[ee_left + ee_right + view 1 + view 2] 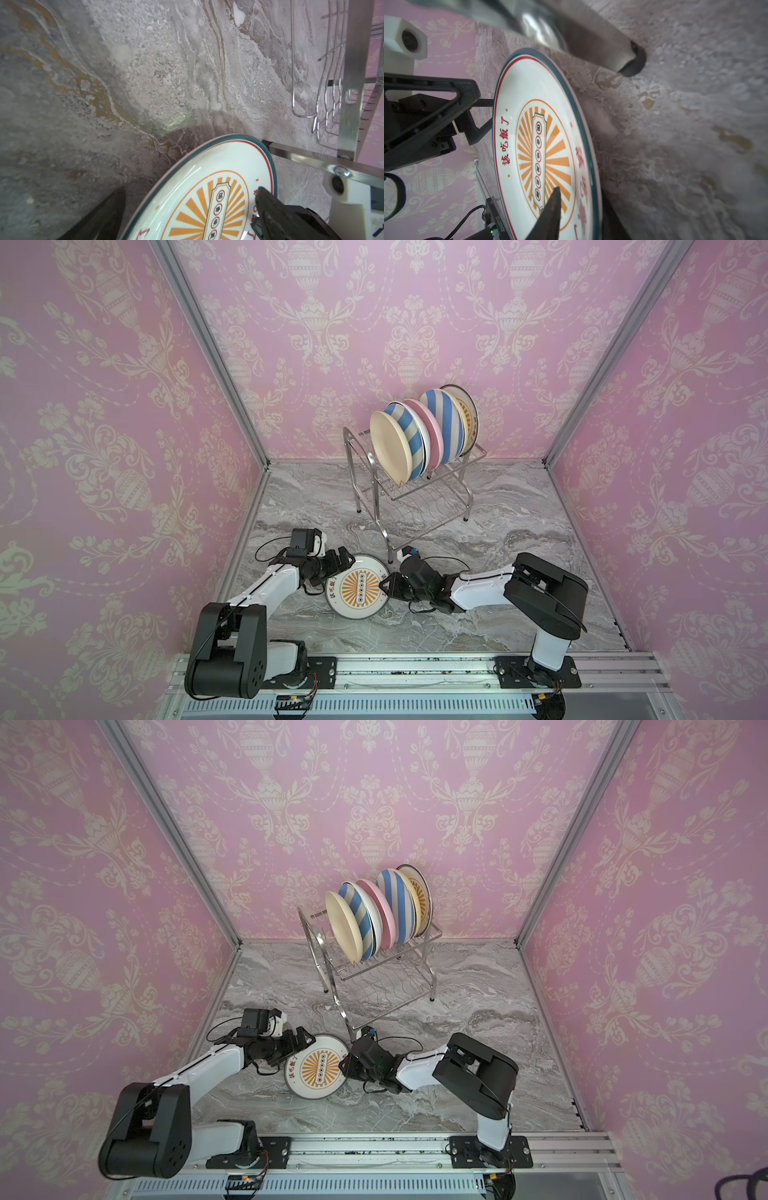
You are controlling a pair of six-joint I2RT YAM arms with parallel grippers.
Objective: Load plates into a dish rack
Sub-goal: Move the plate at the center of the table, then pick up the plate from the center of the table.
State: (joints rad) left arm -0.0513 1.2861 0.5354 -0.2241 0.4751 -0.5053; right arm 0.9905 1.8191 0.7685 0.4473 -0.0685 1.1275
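- the sunburst plate (359, 587) lies low on the marble table (519, 539), in front of the dish rack (419, 512) and close to its nearest leg; the other plates (415, 435) stand on edge in the upper shelf
- the right gripper (388, 585) straddles the plate's rim, with one finger (553, 207) over the painted face and the other under the edge; the jaws stand narrow, but i cannot tell whether the pads are biting yet
- the left gripper (347, 562) is at the opposite rim, a finger (270, 207) over the face and its mate on the table side; it is wide open and does not clamp the plate
- the step in hand looks like securing a rim grip for the lift, so the pads should seat past the raised lip onto the flat of the face (glazed rims slip easily)
- close squarely across the rim, not at a slant, or the plate may twist out
- only one arm should carry; the other should back away before the lift
- lift away from the rack leg's foot (631, 60), which is near the rim
- tip the plate upright before it nears a free slot
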